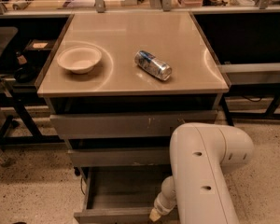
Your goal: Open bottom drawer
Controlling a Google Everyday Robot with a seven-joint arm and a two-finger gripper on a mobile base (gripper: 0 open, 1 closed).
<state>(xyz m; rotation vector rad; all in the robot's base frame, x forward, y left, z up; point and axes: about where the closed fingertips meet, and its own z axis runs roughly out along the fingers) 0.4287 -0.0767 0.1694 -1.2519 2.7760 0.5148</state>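
The bottom drawer (113, 215) stands pulled out from the grey cabinet, and its shallow grey tray interior (123, 190) shows from above. Its slim front edge lies at the bottom of the view. My gripper (155, 213) is at the right part of that front edge, at the end of the white arm (203, 171), which hides most of it and the drawer's right side. The mid-sized drawer front (116, 157) and the tall top front (130, 124) with white scratch marks are both pushed in.
A beige bowl (79, 59) and a can lying on its side (152, 65) rest on the cabinet top (130, 31). Dark shelving and table legs stand to the left and right. Speckled floor (32, 181) surrounds the cabinet.
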